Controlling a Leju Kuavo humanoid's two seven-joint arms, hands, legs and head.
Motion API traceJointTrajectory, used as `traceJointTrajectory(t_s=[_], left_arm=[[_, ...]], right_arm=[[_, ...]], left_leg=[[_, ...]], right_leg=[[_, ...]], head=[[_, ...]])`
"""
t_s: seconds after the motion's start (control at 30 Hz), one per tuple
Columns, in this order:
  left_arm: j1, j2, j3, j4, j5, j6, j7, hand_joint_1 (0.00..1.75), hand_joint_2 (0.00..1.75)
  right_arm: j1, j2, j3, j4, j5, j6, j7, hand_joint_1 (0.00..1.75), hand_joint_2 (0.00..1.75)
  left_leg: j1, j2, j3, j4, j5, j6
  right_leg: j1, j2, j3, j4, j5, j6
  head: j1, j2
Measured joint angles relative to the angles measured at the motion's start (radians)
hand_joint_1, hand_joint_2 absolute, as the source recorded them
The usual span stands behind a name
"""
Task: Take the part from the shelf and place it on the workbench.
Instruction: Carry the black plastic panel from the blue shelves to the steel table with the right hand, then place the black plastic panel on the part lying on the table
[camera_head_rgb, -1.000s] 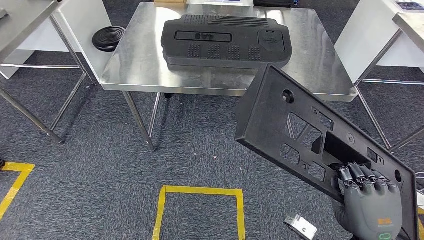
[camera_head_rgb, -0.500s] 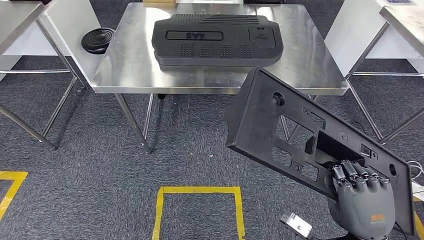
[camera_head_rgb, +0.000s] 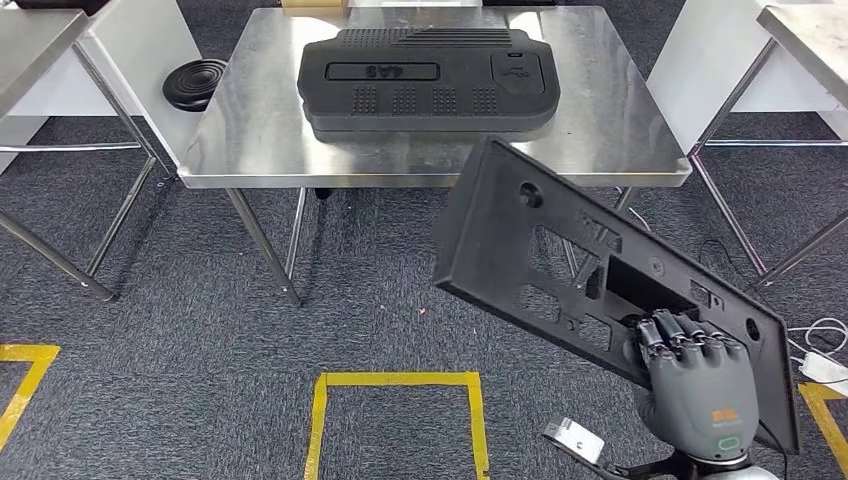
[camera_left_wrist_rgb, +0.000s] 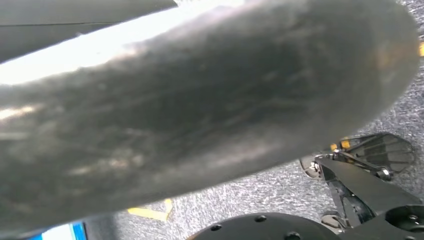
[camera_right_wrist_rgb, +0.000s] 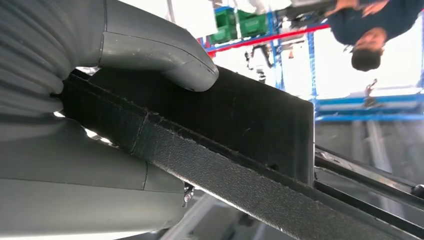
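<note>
Grey carpet (camera_head_rgb: 200, 330) marked with yellow tape (camera_head_rgb: 400, 382) runs under a steel workbench (camera_head_rgb: 620, 130) at the far side of the scene. Nearest, low on the right, the right hand (camera_head_rgb: 697, 378) grips the black part (camera_head_rgb: 500, 235), a flat panel with cut-outs, by its near right end; fingers (camera_head_rgb: 680, 335) hook through an opening, and the right wrist view has the thumb (camera_right_wrist_rgb: 165, 55) pressed on one face. The part is held in the air in front of the bench, tilted, its long axis running from the hand up and left so that its far corner overlaps the bench's near edge. A black moulded cover (camera_head_rgb: 430, 85) already lies on the far middle of the bench, so the bare steel nearer and to the right looks like the landing spot, straight ahead of the right arm. Whether the left hand is open or closed cannot be told.
</note>
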Motion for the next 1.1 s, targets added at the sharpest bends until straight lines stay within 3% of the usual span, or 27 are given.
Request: traceJointTrajectory(t_s=[0.47,0.53,0.6,0.67,0.73,0.8,0.83,0.9,0.93,0.97,1.0,1.07,1.1], left_arm=[[-0.003,0.002,-0.013,0.000,-0.017,-0.006,0.021,0.00,0.00],[-0.004,0.004,-0.017,0.000,-0.021,-0.005,0.020,0.00,0.00],[-0.006,0.005,-0.022,-0.001,-0.022,-0.005,0.020,0.00,0.00],[-0.009,0.004,-0.026,-0.001,-0.023,-0.005,0.019,0.00,0.00],[-0.010,0.004,-0.029,-0.001,-0.023,-0.005,0.019,0.00,0.00],[-0.010,0.004,-0.030,-0.001,-0.023,-0.006,0.019,0.00,0.00],[-0.010,0.004,-0.030,-0.001,-0.023,-0.007,0.019,0.00,0.00],[-0.010,0.004,-0.032,-0.001,-0.024,-0.010,0.018,0.00,0.00],[-0.010,0.007,-0.032,-0.001,-0.025,-0.010,0.018,0.00,0.00],[-0.010,0.009,-0.033,-0.001,-0.027,-0.011,0.018,0.00,0.00],[-0.010,0.011,-0.034,-0.001,-0.029,-0.010,0.017,0.00,0.00],[-0.011,0.010,-0.035,-0.001,-0.031,-0.010,0.016,0.00,0.00],[-0.011,0.010,-0.035,-0.002,-0.031,-0.010,0.016,0.00,0.00]], right_arm=[[-0.236,-0.021,0.202,0.155,-0.016,0.120,-0.074,1.75,1.75],[-0.268,-0.021,0.226,0.172,-0.017,0.128,-0.078,1.75,1.75],[-0.293,-0.021,0.246,0.185,-0.018,0.134,-0.080,1.75,1.75],[-0.313,-0.022,0.262,0.196,-0.019,0.135,-0.080,1.75,1.75],[-0.327,-0.023,0.273,0.208,-0.021,0.138,-0.081,1.75,1.75],[-0.331,-0.025,0.283,0.221,-0.021,0.140,-0.081,1.75,1.75],[-0.332,-0.025,0.287,0.226,-0.021,0.140,-0.081,1.75,1.75],[-0.338,-0.026,0.295,0.235,-0.022,0.141,-0.081,1.75,1.75],[-0.343,-0.026,0.300,0.240,-0.022,0.142,-0.081,1.75,1.75],[-0.348,-0.026,0.304,0.245,-0.023,0.143,-0.081,1.75,1.75],[-0.352,-0.026,0.307,0.250,-0.023,0.145,-0.081,1.75,1.75],[-0.357,-0.026,0.313,0.256,-0.024,0.147,-0.081,1.75,1.75],[-0.360,-0.027,0.316,0.257,-0.025,0.147,-0.081,1.75,1.75]], left_leg=[[-0.006,0.000,0.000,0.001,0.001,0.000],[-0.008,0.000,0.000,0.001,0.001,0.006],[-0.002,0.002,0.012,-0.025,0.013,0.020],[0.010,0.005,0.030,-0.060,0.031,0.030],[0.016,0.007,0.034,-0.070,0.036,0.031],[0.023,0.008,0.034,-0.069,0.033,0.023],[0.029,0.007,0.035,-0.068,0.030,0.016],[0.042,0.005,0.038,-0.058,0.019,-0.008],[0.045,0.005,0.037,-0.049,0.010,-0.022],[0.045,0.005,0.035,-0.040,0.001,-0.036],[0.043,0.005,0.034,-0.034,-0.007,-0.045],[0.045,0.004,0.037,-0.035,-0.012,-0.054],[0.049,0.005,0.040,-0.032,-0.015,-0.056]], right_leg=[[-0.006,0.000,0.000,0.000,0.002,0.002],[-0.012,0.001,0.003,-0.009,0.006,0.006],[-0.012,0.000,0.005,-0.016,0.010,0.012],[-0.008,0.000,-0.020,0.029,-0.013,0.011],[-0.012,0.000,-0.083,0.148,-0.061,0.011],[-0.022,-0.001,-0.134,0.237,-0.083,0.025],[-0.029,-0.001,-0.133,0.229,-0.071,0.039],[-0.047,-0.008,-0.077,0.106,-0.013,0.078],[-0.052,-0.009,-0.045,0.046,0.008,0.090],[-0.056,-0.009,-0.025,0.008,0.019,0.088],[-0.056,-0.007,-0.018,-0.004,0.018,0.076],[-0.051,0.000,-0.021,0.009,0.008,0.039],[-0.049,0.001,-0.020,0.012,0.004,0.027]], head=[[0.000,0.000],[-0.001,0.000],[0.000,0.000],[0.002,0.000],[0.003,0.000],[0.002,0.000],[0.002,0.000],[0.004,0.000],[0.007,0.000],[0.010,0.000],[0.010,0.000],[0.005,0.000],[0.002,0.000]])
